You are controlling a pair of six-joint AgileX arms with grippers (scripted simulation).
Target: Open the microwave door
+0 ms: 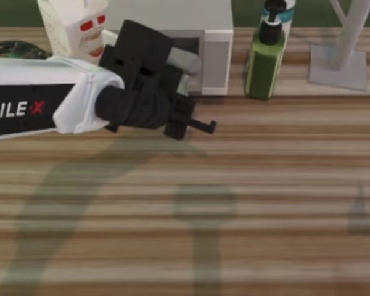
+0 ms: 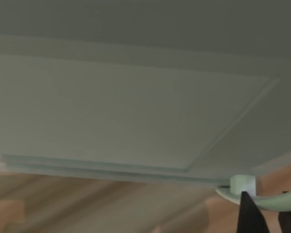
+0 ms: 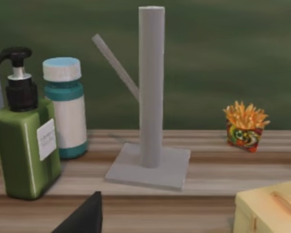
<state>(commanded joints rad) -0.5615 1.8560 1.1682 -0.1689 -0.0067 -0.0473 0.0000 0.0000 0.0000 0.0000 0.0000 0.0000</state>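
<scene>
The light-grey microwave (image 1: 172,15) stands at the back of the table, left of centre, its grey control strip (image 1: 216,61) on the right. Dark cavity shows behind the grey pane of the microwave door (image 1: 186,61), which stands partly swung out and is mostly hidden under my left arm. My left gripper (image 1: 200,126) hangs in front of the microwave. In the left wrist view the door (image 2: 111,111) fills the picture, and my left gripper (image 2: 271,218) is shut on its pale handle (image 2: 262,200). My right gripper (image 3: 89,216) is out of the top view, parked facing the table's back right.
A white carton with red marks (image 1: 74,24) stands left of the microwave. A green pump bottle (image 1: 263,61), a teal-and-white bottle (image 1: 277,9) and a grey stand (image 1: 339,65) are to its right. A fries box (image 3: 245,128) and a yellow box (image 3: 269,211) lie farther right.
</scene>
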